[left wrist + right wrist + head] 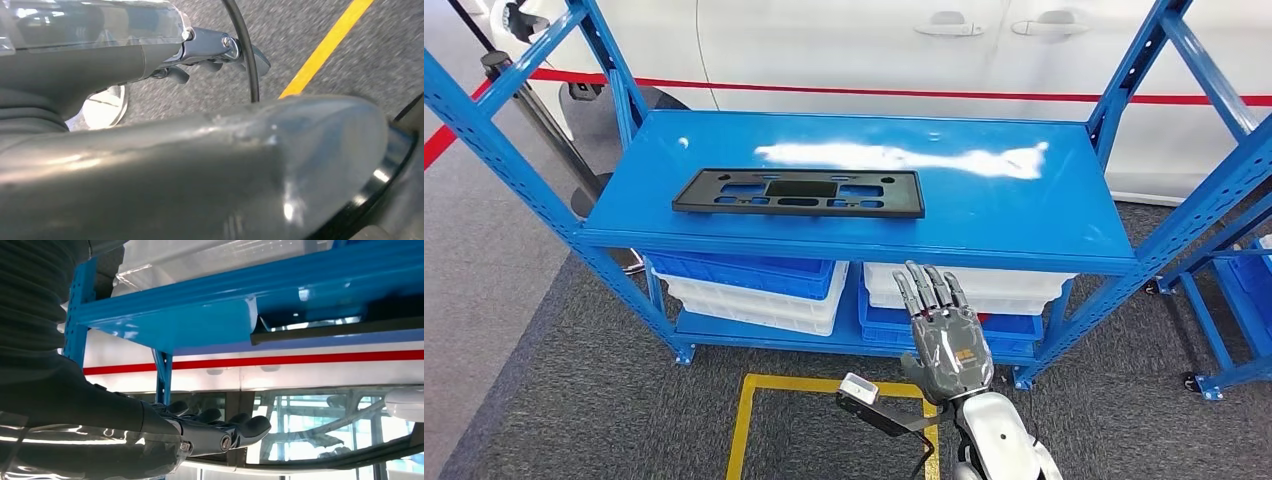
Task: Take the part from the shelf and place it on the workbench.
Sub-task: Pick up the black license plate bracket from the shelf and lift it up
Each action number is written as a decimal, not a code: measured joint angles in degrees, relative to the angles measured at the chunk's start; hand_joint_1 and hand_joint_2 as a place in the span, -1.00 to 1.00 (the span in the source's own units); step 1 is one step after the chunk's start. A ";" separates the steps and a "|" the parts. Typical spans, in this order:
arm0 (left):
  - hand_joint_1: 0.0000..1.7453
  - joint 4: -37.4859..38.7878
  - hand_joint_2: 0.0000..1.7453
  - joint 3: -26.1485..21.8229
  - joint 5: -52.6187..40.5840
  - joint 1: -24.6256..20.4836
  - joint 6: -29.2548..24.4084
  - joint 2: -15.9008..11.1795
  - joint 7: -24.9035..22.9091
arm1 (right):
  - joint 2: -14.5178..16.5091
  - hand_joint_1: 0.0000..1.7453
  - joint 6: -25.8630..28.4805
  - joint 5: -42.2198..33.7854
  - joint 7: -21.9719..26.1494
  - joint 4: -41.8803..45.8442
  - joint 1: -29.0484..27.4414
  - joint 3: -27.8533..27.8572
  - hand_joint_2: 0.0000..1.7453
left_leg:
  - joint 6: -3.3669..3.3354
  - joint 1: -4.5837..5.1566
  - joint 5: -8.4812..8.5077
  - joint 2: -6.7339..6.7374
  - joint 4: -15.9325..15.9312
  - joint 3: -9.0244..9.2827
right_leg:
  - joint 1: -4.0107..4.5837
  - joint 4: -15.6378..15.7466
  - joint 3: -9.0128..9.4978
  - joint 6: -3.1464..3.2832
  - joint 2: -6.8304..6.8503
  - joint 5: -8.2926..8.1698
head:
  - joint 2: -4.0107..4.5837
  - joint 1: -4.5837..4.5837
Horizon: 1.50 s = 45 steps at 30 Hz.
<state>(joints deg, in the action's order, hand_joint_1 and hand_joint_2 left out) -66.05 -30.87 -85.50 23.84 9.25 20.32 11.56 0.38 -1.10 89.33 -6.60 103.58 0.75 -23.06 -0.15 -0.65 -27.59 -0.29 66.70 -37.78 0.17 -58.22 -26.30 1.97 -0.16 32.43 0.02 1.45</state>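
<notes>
One flat black rectangular plastic part [799, 193], a frame with cut-out slots, is lying toward the left of the glossy blue metal shelf [1024, 215], close to its front edge and with nothing touching it. Below it, blue and white plastic storage bins [754, 285] are sitting on the lower tier. Further right, the robot's right hand [944, 335] is held in front of the shelf's front edge and higher than it, fingers straight, slightly spread and holding nothing; in the right wrist view the part [340, 330] is showing well apart from the hand [220, 432]. The left hand [210, 55] is hanging over grey carpet beside a yellow floor line [325, 47], and whether its fingers are apart or curled I cannot tell. The reach seems barely begun, so doing it well probably means moving the right hand forward over the shelf's edge, swinging it left, and gripping the thin part by its near long side, keeping it level.
</notes>
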 joint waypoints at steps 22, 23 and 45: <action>-1.00 1.83 -1.00 -0.16 -2.75 -1.05 -0.56 0.44 1.31 | 0.67 -1.00 -0.80 0.00 -0.15 0.00 -0.84 1.19 1.00 | 0.54 0.04 -4.14 -0.19 -7.39 12.16 | -1.19 -1.02 -8.94 -1.10 -0.08 -6.61 | -0.01 -0.83; -1.00 1.87 -1.00 -0.14 -2.76 -1.18 -0.60 0.44 1.32 | 0.72 -1.00 -0.79 0.00 -0.13 0.00 -0.83 1.22 1.00 | 0.75 -0.02 -4.50 -0.12 -4.87 10.92 | -1.26 -0.83 -8.18 -0.77 -0.05 -6.26 | -0.01 -0.74; -1.00 3.64 -1.00 -0.32 -4.14 -1.71 -1.05 0.44 2.40 | 1.32 -1.00 -0.59 -0.22 2.55 0.17 -0.10 -1.64 1.00 | -1.05 0.75 2.67 -0.34 -7.38 2.75 | -0.49 2.13 0.47 -1.66 -0.15 -0.15 | -0.01 -0.61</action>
<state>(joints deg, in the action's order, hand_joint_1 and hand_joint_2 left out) -62.40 -31.18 -89.64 22.13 8.20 20.76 13.96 1.70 -1.69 89.11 -4.05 103.75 0.65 -24.70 -1.20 0.11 -24.92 -0.63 59.32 -35.03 -0.33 -56.09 -25.83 0.30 -0.31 32.28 0.01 0.84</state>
